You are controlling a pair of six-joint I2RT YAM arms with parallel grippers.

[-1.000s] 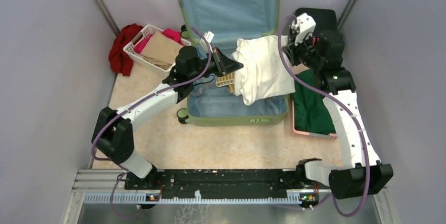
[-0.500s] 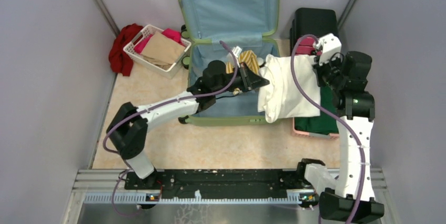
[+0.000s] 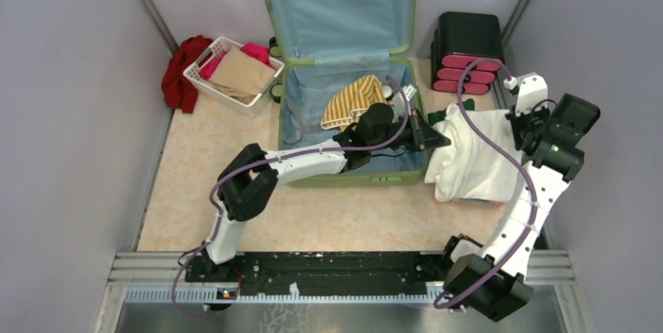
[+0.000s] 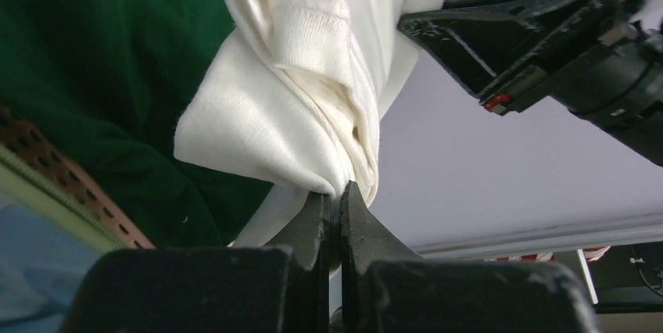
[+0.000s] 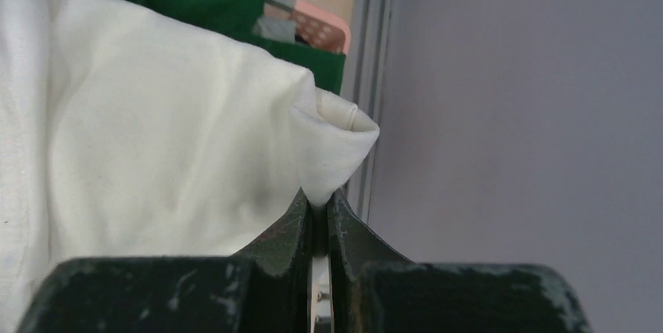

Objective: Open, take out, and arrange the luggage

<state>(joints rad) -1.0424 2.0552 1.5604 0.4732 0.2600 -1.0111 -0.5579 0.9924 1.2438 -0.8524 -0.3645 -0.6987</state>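
Open light-green luggage (image 3: 336,12) at upper centre of frame, left arm stretched rightward across its lower shell, left gripper (image 4: 338,196) clamped on a white garment (image 3: 477,157) at centre right, right arm elbow-bent upward, right gripper (image 5: 319,198) pinching the garment's opposite corner

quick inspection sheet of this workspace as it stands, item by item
surface: beige tabletop, no spills seen
job's things: luggage open, lid up against the back wall; yellow striped garment inside; white garment held up to its right, over a green garment in a pink basket
clutter: white basket of clothes, red cloth, black-and-pink drawer box
end effectors: left end effector and right end effector both shut on the white garment
cables: purple cable along each arm, one passing over the white garment
surroundings: grey walls; metal rail at near edge
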